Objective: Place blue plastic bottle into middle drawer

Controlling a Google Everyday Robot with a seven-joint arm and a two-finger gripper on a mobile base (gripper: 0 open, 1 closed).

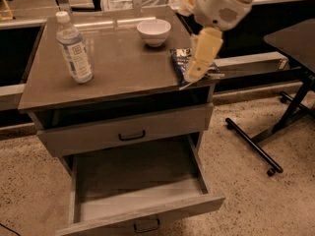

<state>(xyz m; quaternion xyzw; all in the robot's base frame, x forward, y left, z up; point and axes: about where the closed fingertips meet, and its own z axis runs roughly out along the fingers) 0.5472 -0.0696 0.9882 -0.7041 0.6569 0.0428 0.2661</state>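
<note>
The blue plastic bottle (pixel 74 48), clear with a white cap and a pale label, stands upright on the left of the cabinet top (pixel 123 68). The middle drawer (pixel 93 181) is pulled out below, and its grey floor is bare. My gripper (pixel 194 72) hangs from the white arm at the upper right. It is over the cabinet's right edge, in front of the snack bag, and far right of the bottle. It holds nothing that I can see.
A small white bowl (pixel 154 31) sits at the back of the top. A dark blue foil snack bag (pixel 180 58) lies at the right edge. The upper drawer front (pixel 128 132) is closed. A black table with a wheeled leg base (pixel 256 149) stands on the right.
</note>
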